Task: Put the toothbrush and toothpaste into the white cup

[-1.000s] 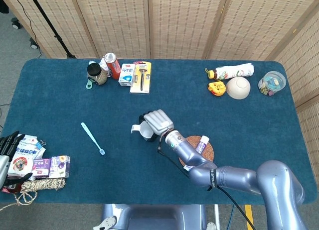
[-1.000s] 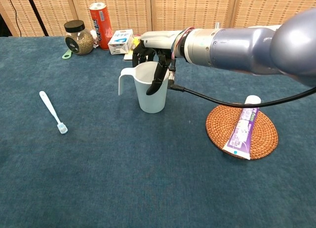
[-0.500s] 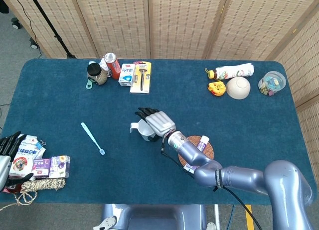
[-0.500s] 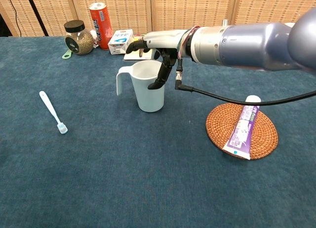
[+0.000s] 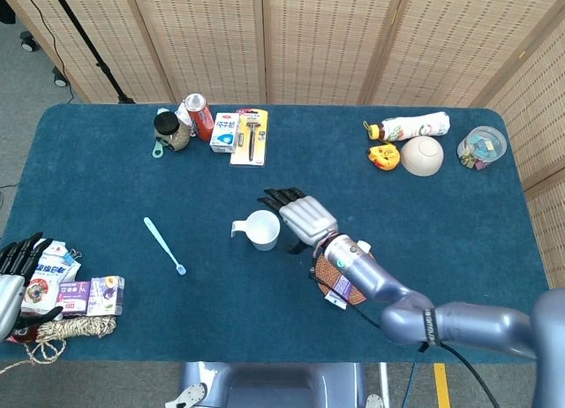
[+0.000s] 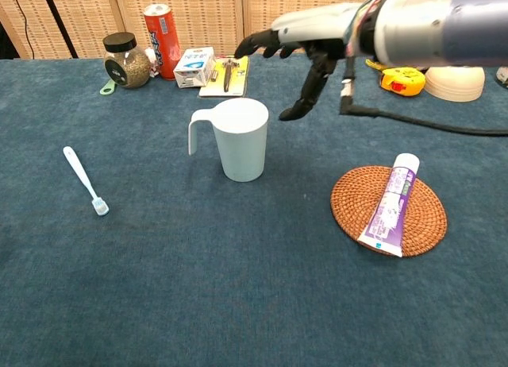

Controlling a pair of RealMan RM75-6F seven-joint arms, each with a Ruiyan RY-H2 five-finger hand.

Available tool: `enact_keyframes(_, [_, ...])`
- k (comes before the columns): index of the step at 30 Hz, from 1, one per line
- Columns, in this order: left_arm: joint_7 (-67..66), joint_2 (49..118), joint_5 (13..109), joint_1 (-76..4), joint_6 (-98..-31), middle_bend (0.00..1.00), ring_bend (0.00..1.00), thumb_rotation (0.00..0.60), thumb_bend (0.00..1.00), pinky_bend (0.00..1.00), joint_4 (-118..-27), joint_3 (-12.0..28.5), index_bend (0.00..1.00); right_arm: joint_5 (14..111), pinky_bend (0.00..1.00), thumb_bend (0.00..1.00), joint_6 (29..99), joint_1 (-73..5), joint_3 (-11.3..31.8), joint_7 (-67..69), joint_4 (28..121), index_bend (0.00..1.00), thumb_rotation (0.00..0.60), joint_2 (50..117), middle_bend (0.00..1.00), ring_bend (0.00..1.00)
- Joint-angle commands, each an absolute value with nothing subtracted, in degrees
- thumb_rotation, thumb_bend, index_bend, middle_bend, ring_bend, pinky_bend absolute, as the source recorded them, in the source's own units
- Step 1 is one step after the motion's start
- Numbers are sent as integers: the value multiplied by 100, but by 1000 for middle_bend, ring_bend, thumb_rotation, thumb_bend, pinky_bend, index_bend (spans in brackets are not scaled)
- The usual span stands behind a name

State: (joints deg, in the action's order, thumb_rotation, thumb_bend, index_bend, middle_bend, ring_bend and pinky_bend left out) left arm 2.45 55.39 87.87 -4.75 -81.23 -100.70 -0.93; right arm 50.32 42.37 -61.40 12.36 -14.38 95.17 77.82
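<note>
One right robot hand has left the cup and hangs open, empty; no labels readable.

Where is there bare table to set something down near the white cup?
Bare cloth lies between the toothbrush and the white cup, and across the near front. Right of the cup it is tighter: the right hand hovers there, beyond the coaster holding the toothpaste.

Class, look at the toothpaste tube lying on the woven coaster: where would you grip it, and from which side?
Grip the toothpaste tube across its narrow middle, coming from above. It lies flat on the woven coaster, both long edges exposed, with the crimped end overhanging the near rim.
</note>
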Motion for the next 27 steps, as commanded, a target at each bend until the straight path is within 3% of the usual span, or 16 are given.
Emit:
enact_keyframes(1, [310, 5594, 8860, -574, -8044, 0, 0, 600, 9, 0, -9976, -61, 0, 5849, 16, 287, 4899, -5460, 971, -1520, 10438, 0, 600, 6565, 0, 0])
enact_keyframes(3, [386, 5643, 8849, -727, -7890, 0, 0, 600, 8, 0, -9841, 18, 0, 6422, 6, 267, 5537, -4937, 765, -1517, 10710, 0, 600, 5978, 0, 0])
enact_keyframes(5, [476, 5678, 8790, -856, -7755, 0, 0, 600, 8, 0, -9708, 98, 0, 6916, 1, 178, 5962, -4517, 592, -1291, 10724, 0, 600, 5654, 0, 0])
enact_keyframes(8, [581, 5698, 8726, -1042, -7502, 0, 0, 600, 9, 0, -9547, 163, 0, 7457, 0, 9, 6434, -4047, 407, -844, 10508, 0, 600, 5473, 0, 0])
enact_keyframes(10, [625, 5688, 8730, -1179, -7312, 0, 0, 600, 9, 0, -9453, 179, 0, 7726, 0, 0, 6783, -3694, 274, -510, 10230, 0, 600, 5446, 0, 0])
enact_keyframes(18, [871, 5933, 9205, -1755, -6960, 0, 0, 600, 9, 0, -8867, 243, 0, 8520, 0, 0, 8132, -2440, -167, 718, 8514, 0, 600, 6317, 0, 0])
enact_keyframes(27, [482, 6569, 9466, -2436, -6379, 0, 0, 600, 10, 0, -8314, 268, 0, 8734, 0, 0, 8744, -1589, -375, 1609, 7426, 0, 600, 7231, 0, 0])
